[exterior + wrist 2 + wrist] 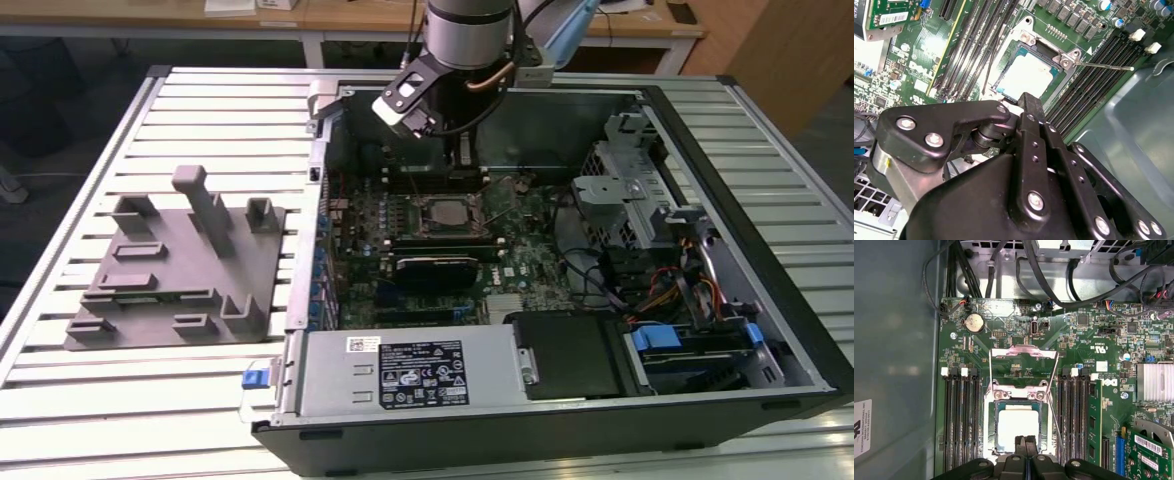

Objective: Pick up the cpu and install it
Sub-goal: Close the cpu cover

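Slatted table: an open PC case is laid on it, w/ a grey plastic fixture set just beside the case on the exterior view's left. Arm is positioned inside the case opening, over the far part of the mobo.

Gripper: in the first wrist view the two fingers are seen pressed together w/ nothing between them. The tool is judged closed and empty. The tips are placed at the edge of the socket, just over it. Contact w/ the chip can be neither confirmed nor ruled out.

Socket: the load plate is swung up and back, so the opening is left uncovered. RAM slots are noted on both sides of it.

The cpu: found lying flat inside the socket, pale metal top upward, edges approx. square to the frame. In the second wrist view it is seen just past the fingertip. Lever is seen unlatched, angled clear of the frame.

Step in hand, as judged: pick-up and placing appear done. Seating is being finished or checked, and the socket is not yet locked.

Reqs. for any further move, as judged:
- Straight vertical travel is needed, w/ no sideways drag across the chip.
- Clearance is to be kept from the raised plate and the lever.
- Only light force is to be used, since contacts under the chip could presumably be damaged.
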